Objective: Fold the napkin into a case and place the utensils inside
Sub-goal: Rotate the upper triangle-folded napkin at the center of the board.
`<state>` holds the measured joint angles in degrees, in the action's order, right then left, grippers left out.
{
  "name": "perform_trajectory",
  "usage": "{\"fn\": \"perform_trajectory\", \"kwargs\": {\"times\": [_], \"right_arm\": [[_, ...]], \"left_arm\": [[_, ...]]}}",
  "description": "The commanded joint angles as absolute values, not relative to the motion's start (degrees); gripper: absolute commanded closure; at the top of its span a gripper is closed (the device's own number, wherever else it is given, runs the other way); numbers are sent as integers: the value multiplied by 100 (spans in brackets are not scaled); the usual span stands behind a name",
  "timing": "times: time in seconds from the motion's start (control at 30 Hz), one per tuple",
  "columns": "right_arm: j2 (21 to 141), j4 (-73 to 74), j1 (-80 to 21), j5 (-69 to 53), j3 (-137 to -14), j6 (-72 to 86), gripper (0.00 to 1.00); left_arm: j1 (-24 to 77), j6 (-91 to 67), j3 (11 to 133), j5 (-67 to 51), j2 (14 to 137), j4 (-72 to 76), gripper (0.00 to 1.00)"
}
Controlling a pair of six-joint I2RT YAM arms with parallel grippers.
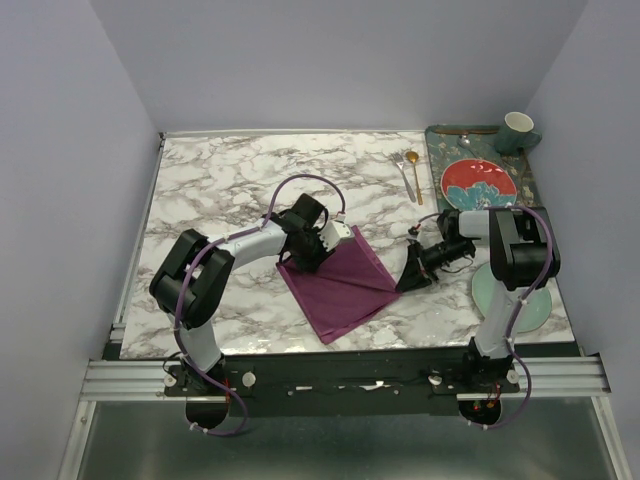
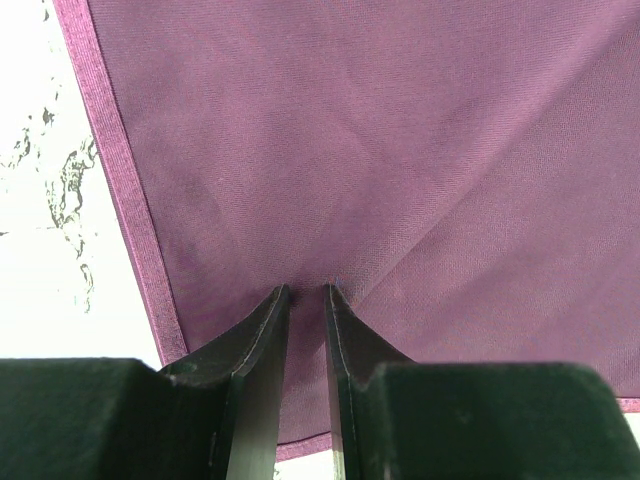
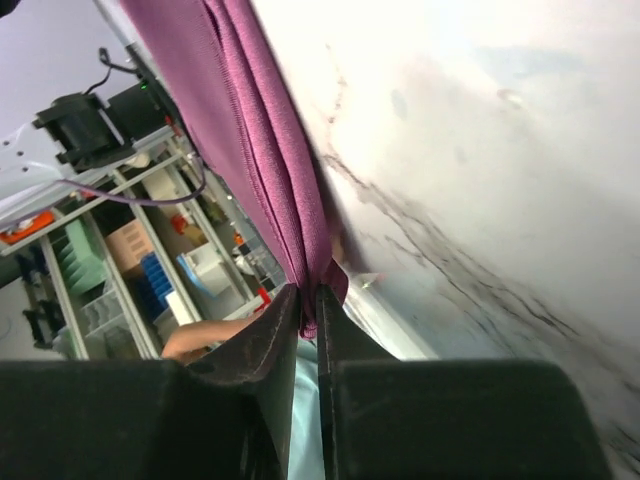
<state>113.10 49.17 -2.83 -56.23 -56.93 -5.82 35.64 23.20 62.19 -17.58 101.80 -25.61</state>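
Fingers [image 2: 262, 340] of the left gripper [image 2: 307, 290] clench a small pucker of the napkin [image 1: 340, 285] near its far left edge, and the right gripper [image 3: 308, 295] is clamped on the cloth's folded right edge. The napkin lies folded on the marble table [image 1: 220, 180], centre and toward the near side. 1 fork [image 1: 403, 178] and 1 spoon [image 1: 416, 180] lie side by side at the far right, well apart from it.
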Motion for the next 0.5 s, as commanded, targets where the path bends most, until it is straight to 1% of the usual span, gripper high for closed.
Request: {"fn": "perform_trajectory", "kwargs": {"times": [0.0, 0.07, 0.1, 0.13, 0.17, 0.2, 0.23, 0.27, 0.3, 0.33, 0.4, 0.47], "right_arm": [[11198, 4808, -255, -4756, -5669, -290, 82], [11127, 4834, -264, -4580, -5686, -325, 87], [11101, 4843, -272, -4510, -5713, -343, 86], [11057, 4886, -264, -4474, -5739, -404, 80], [11039, 4922, -264, -4421, -5757, -430, 71], [11013, 4965, -272, -4395, -5783, -439, 59], [10987, 5009, -272, -4342, -5809, -457, 56], [10899, 5018, -272, -4237, -5818, -440, 51], [10838, 5010, -272, -4167, -5818, -413, 36], [10776, 4958, -264, -4114, -5818, -370, 30], [10635, 4896, -316, -3947, -5818, -308, 28], [10617, 4852, -395, -3719, -5827, -273, 28]], "left_arm": [[3612, 2259, 5924, -1784, 10608, -2883, 71], [3595, 2259, 5863, -1767, 10574, -2874, 71], [3603, 2259, 5845, -1767, 10556, -2891, 71], [3604, 2267, 5810, -1758, 10547, -2900, 71], [3595, 2259, 5792, -1758, 10529, -2892, 71], [3595, 2267, 5783, -1767, 10521, -2892, 71], [3586, 2259, 5783, -1767, 10521, -2892, 71], [3577, 2259, 5783, -1775, 10529, -2900, 71], [3586, 2250, 5783, -1784, 10529, -2900, 71], [3586, 2241, 5801, -1793, 10538, -2900, 71], [3577, 2233, 5810, -1810, 10538, -2892, 71], [3586, 2224, 5827, -1811, 10556, -2874, 71]]}}
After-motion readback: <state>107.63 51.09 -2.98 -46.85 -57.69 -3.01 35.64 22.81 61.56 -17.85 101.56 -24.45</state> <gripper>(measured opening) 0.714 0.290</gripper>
